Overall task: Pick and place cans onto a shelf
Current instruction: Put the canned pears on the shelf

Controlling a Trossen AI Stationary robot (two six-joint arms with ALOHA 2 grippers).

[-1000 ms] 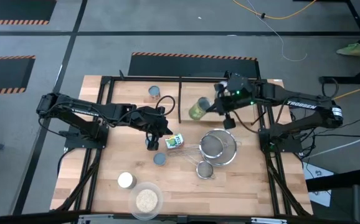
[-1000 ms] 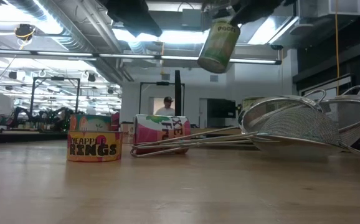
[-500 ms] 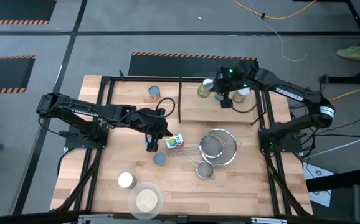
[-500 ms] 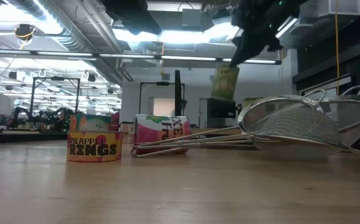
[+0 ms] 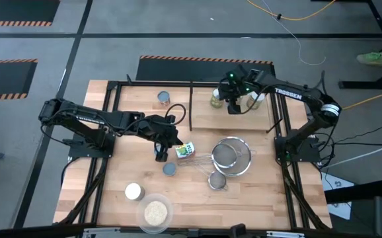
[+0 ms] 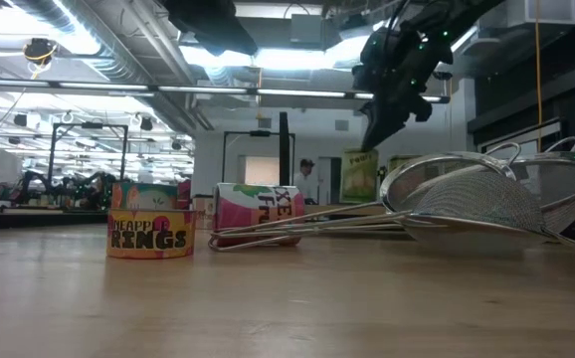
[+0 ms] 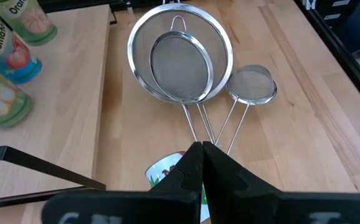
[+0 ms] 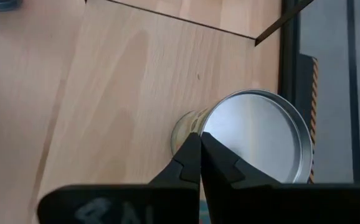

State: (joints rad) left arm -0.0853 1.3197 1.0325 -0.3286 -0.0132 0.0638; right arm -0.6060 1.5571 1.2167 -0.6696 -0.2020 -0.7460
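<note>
shelf [image 5: 204, 122] at upper centre holds three cans [image 5: 215, 98]; three more lie lower left [image 5: 185, 151]; right gripper [image 5: 231, 106], fingers together, hovers above them, left gripper [image 5: 160, 154] likewise closed empty.

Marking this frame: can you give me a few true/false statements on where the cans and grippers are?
1. The right gripper holds a can in the air. False: its fingers are shut on nothing, and the green can stands on the shelf.
2. The left gripper is shut, beside a labelled can lying on its side. True.
3. The dish of grains sits on the shelf. False: it is on the table, at the edge opposite the shelf.
4. The wire strainers lie on the table, off the shelf. True.
5. Only one can is on the shelf. False: other cans stand there too.
</note>
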